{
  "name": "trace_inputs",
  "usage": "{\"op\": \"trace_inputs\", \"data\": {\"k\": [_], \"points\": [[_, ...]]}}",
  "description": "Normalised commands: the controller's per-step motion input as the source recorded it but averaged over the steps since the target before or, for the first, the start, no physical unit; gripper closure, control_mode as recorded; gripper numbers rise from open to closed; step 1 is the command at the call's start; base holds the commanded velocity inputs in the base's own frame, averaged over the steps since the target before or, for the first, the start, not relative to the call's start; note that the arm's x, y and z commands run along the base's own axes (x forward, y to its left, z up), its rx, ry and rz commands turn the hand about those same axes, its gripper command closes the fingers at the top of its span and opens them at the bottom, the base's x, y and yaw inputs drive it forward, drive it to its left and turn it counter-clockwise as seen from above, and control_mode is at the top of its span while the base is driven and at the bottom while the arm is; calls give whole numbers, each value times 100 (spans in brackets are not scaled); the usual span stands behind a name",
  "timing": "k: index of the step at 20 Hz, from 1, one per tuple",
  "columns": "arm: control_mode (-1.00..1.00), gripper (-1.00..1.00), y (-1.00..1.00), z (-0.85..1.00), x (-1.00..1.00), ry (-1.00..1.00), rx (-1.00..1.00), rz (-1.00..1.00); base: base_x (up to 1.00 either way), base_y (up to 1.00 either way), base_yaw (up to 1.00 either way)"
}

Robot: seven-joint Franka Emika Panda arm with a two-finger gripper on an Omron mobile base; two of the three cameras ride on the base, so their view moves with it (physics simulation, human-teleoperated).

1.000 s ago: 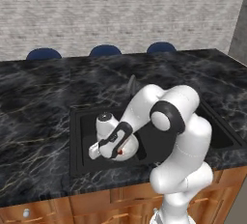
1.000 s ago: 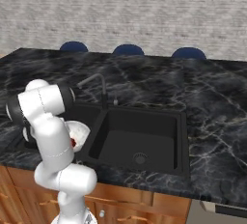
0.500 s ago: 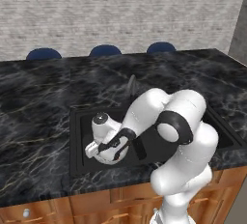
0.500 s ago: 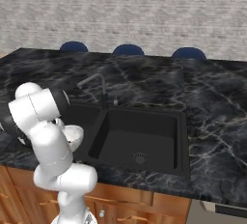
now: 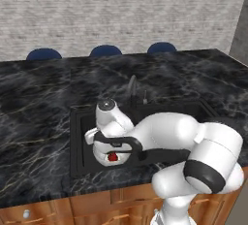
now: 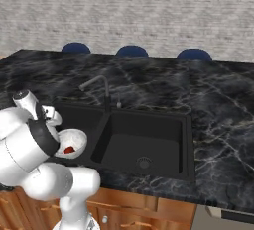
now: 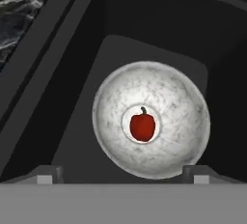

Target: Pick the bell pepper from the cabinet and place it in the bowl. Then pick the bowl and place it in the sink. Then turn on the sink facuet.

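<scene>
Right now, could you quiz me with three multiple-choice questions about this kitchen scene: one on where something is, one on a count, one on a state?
1. Where is the bell pepper?
A. in the bowl
B. on the counter
C. in a drawer

2. How many basins does the sink have?
A. one
B. two
C. three

3. What is the gripper doing?
A. squeezing the pepper
B. open above the bowl
C. pulling the tap lever

Answers: 1 A, the pepper lies at the bowl's centre; 2 B, a divider splits it; 3 B, the finger tips stand apart with nothing between them.

Claw (image 7: 123, 172) low, fingers spread wide
</scene>
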Motion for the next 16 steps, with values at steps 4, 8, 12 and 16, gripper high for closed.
{"op": "trace_inputs", "data": {"k": [4, 8, 12, 16], "points": [[-100, -100, -5, 100, -8, 0, 8, -16, 0, 0, 0], [-100, -100, -6, 100, -51, -2, 6, -19, 0, 0, 0], [-100, -100, -24, 100, -60, -9, 6, -25, 0, 0, 0], [-100, -100, -4, 26, -9, -1, 0, -3, 0, 0, 0]]}}
